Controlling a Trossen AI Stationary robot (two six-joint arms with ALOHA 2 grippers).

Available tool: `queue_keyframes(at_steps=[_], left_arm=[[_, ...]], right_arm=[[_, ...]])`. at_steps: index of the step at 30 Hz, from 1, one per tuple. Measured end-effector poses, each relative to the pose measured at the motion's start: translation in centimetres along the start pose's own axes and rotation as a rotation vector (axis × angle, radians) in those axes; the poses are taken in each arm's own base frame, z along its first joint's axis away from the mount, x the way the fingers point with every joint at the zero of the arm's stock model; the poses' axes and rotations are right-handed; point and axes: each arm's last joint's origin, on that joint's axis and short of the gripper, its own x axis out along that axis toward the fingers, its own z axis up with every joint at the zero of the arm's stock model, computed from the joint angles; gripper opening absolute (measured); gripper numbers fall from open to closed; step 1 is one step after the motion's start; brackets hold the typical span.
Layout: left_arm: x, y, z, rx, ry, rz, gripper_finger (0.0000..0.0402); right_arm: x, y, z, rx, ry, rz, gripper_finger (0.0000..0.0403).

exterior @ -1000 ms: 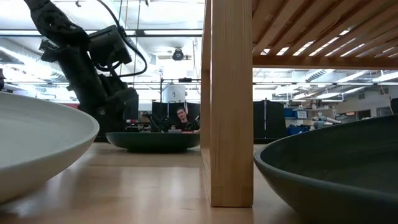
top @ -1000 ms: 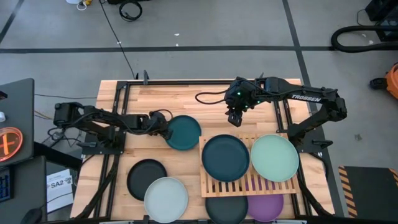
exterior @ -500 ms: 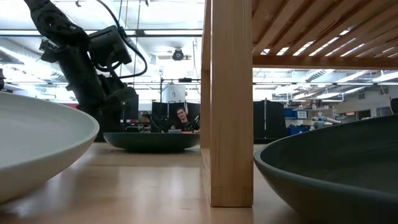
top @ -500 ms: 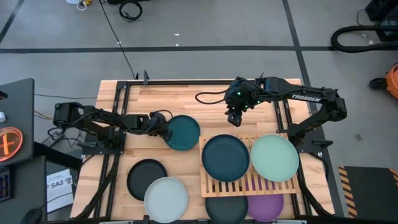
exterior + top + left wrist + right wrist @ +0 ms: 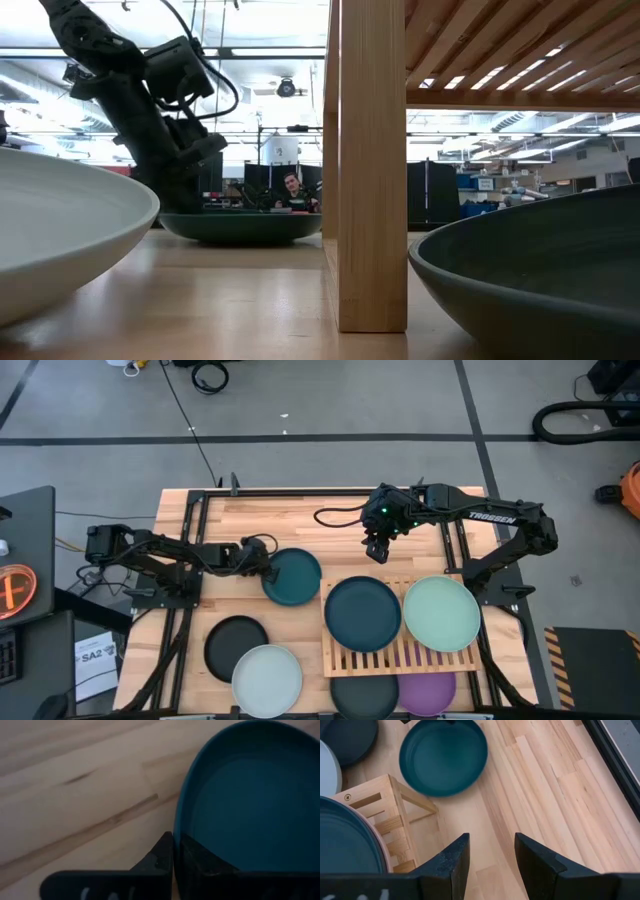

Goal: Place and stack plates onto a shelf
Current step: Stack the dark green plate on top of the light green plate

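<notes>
Left tool (image 5: 263,567) is clenched on the near rim of the teal plate (image 5: 294,574) on the table (image 5: 300,520); shelf (image 5: 400,656) lies rightward (right tool (image 5: 378,550) hovers released).

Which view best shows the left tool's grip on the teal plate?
Left wrist view: the left tool is shut on the teal plate rim. High view shows contact only; low view, the arm beside it.

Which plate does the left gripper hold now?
The teal plate lying on the bare table; the left gripper is shut on its rim.
</notes>
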Motion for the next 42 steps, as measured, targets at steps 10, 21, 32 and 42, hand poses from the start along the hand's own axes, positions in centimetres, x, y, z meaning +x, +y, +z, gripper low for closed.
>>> queue_keyframes(at_steps=[10, 21, 32, 42], left_arm=[[-0.7, -1.5, 1.9, 0.062, -0.121, 0.009, 0.0017], [-2.3, -4.1, 5.0, 0.154, -0.294, 0.031, 0.0017], [-4.5, -6.5, 8.1, 0.267, -0.424, 0.039, 0.0016], [-6.7, -8.3, 10.5, 0.326, -0.524, 0.042, 0.0016]], right_arm=[[0.0, 0.0, 0.2, 0.0, -0.019, 0.004, 0.0161], [-0.1, 0.2, 1.2, -0.002, -0.125, 0.023, 0.0161], [-0.4, -0.3, 2.5, -0.053, -0.28, -0.188, 0.0161], [-0.8, -1.2, 3.5, -0.121, -0.367, -0.315, 0.0161]])
